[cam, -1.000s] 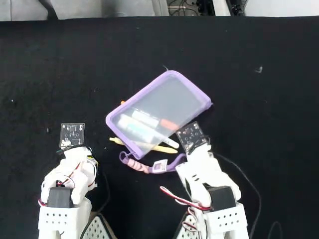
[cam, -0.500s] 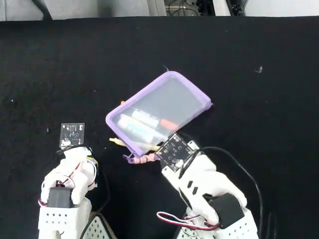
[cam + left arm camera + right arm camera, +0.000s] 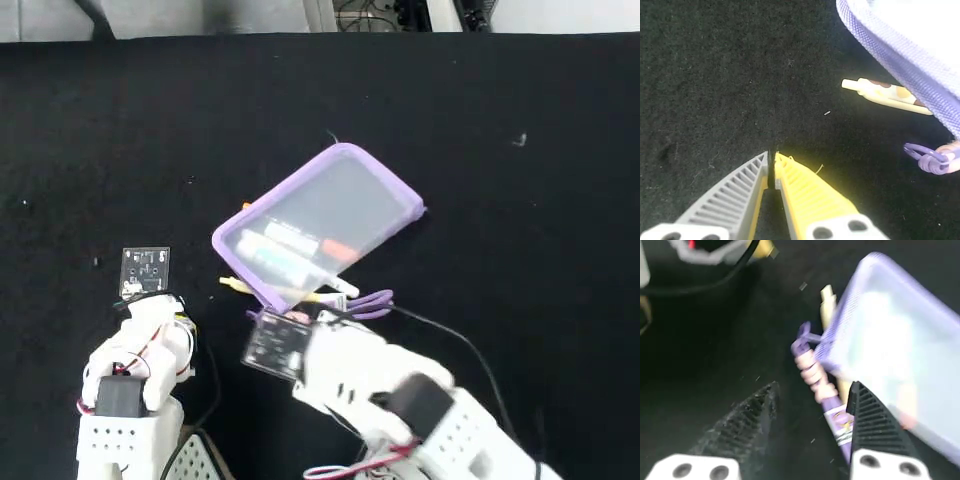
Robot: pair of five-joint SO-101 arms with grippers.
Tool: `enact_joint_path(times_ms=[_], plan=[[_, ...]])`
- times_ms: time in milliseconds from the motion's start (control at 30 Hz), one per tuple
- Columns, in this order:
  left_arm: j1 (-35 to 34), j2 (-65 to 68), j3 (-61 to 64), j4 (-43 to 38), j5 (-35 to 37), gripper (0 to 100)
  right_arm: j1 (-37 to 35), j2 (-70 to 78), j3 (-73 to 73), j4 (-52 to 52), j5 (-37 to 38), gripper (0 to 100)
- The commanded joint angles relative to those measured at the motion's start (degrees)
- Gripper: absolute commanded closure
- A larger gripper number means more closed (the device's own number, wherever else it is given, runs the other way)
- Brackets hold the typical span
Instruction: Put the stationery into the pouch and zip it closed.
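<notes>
The high view looks down on the table from above, with the arms at its lower edge. The wrist views sit low and close, looking out past the left gripper and right gripper. All three share the pouch's corner, pen and strap.

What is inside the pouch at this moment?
Through the clear face of the pouch a few pens show along one edge. A yellow pen lies outside, its middle hidden under the pouch.
</notes>
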Motion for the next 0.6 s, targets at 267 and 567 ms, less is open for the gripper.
enact_joint_path(times_ms=[267,567], plan=[[0.66,0.00,1.36,-1.14,0.44,97,-0.88,37.76,-8.40,-17.85,3.34,77.9],[0.66,0.00,1.36,-1.14,0.44,97,4.84,49.89,-10.86,-30.59,10.46,77.9]])
